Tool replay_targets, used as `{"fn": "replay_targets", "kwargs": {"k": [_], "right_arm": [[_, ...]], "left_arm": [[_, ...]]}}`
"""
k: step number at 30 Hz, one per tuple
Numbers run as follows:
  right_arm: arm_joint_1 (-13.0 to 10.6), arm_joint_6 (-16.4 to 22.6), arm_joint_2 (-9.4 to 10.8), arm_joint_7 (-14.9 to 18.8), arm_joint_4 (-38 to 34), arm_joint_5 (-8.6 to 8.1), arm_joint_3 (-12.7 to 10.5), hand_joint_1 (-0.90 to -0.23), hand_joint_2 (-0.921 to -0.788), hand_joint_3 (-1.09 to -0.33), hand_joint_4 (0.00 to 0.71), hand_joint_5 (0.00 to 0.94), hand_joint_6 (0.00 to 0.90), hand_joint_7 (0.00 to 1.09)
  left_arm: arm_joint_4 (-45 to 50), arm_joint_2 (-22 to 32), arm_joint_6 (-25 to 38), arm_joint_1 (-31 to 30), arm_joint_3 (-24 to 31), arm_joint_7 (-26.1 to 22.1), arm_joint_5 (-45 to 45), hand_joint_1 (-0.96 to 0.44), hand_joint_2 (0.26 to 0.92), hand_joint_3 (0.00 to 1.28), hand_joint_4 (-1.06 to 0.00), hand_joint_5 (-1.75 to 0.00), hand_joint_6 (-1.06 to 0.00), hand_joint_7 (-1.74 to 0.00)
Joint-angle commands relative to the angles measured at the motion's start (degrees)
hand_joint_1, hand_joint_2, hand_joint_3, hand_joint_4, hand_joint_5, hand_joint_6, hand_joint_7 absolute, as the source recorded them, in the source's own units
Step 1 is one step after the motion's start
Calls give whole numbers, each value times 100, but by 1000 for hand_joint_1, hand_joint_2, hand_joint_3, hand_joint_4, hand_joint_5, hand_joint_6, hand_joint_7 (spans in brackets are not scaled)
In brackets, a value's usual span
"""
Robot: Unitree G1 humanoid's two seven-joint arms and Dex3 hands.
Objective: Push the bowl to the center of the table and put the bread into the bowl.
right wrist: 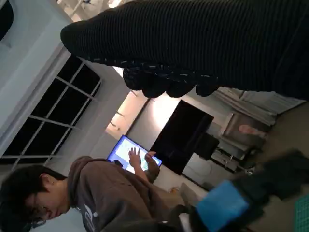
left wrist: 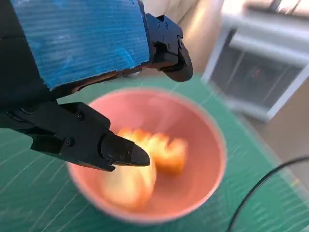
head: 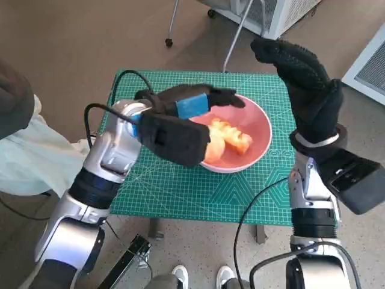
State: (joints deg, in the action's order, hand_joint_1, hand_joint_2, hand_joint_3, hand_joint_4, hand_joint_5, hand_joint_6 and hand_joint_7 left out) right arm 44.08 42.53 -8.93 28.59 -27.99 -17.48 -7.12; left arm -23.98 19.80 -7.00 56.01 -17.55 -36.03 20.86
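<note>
Bread (head: 231, 139) lies in pink bowl (head: 260, 123), left hand (head: 180, 120) above.

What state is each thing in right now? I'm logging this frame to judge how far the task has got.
bowl: upright on the green mat, holding the bread.
bread: lying inside the bowl, free of either hand.
left hand: over the bowl, fingers apart, holding nothing.
right hand: raised off the table beside the bowl, holding nothing.
</note>
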Motion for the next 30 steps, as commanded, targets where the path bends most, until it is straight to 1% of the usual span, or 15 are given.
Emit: {"fn": "replay_targets", "kwargs": {"k": [1,2,4,5,7,9,15,16,18,21,25,30], "right_arm": [[-25,23,-1,-74,-99,104,-25,-698,-921,-736,248,53,-1,742],[-23,29,2,-86,-103,109,-25,-698,-921,-736,248,53,-1,742],[-23,40,12,-116,-98,123,-22,-698,-921,-736,248,54,-1,742],[-18,46,18,-136,-106,131,-22,-698,-921,-736,248,54,-1,742],[-7,55,25,-170,-124,141,-25,-698,-921,-736,247,54,-1,742],[0,60,34,-206,-135,154,-30,-698,-921,-735,248,54,-1,743],[-7,34,85,-396,-79,244,-33,-693,-921,-736,248,54,-1,755],[-5,30,91,-426,-78,258,-33,-692,-921,-738,248,54,-1,767],[-1,8,115,-515,-57,301,-30,-692,-921,-740,249,55,-1,782],[-17,-11,151,-651,-2,378,-5,-693,-921,-742,251,56,-1,794],[-27,-24,181,-811,42,493,26,-686,-921,-744,255,57,-1,792],[-4,3,191,-939,20,634,48,-679,-921,-750,252,55,-1,788]], "left_arm": [[-4,3,-369,-177,345,443,-289,-229,878,48,-457,-266,-342,-803],[-26,-6,-446,-203,419,533,-356,-241,884,41,-445,-329,-345,-822],[-103,-43,-667,-271,615,716,-562,-274,900,22,-401,-527,-352,-874],[-153,-72,-823,-320,747,850,-696,-285,905,17,-387,-590,-355,-889],[-246,-123,-1073,-386,953,1054,-918,-299,913,16,-378,-648,-350,-893],[-322,-186,-1294,-450,1134,1230,-1126,-313,916,22,-374,-653,-349,-857],[-227,-469,-1917,-868,1637,1911,-1594,-360,920,71,-377,-427,-337,-679],[-193,-513,-1979,-930,1687,1990,-1646,-369,921,82,-380,-372,-326,-645],[-42,-658,-2080,-1095,1802,2196,-1783,-371,921,95,-373,-316,-305,-609],[213,-836,-2108,-1281,1890,2426,-1915,-364,921,116,-354,-263,-272,-577],[536,-975,-2018,-1481,1966,2522,-2127,-333,921,137,-327,-221,-229,-596],[757,-1021,-1964,-1618,2013,2442,-2367,-315,921,152,-311,-205,-204,-618]]}}
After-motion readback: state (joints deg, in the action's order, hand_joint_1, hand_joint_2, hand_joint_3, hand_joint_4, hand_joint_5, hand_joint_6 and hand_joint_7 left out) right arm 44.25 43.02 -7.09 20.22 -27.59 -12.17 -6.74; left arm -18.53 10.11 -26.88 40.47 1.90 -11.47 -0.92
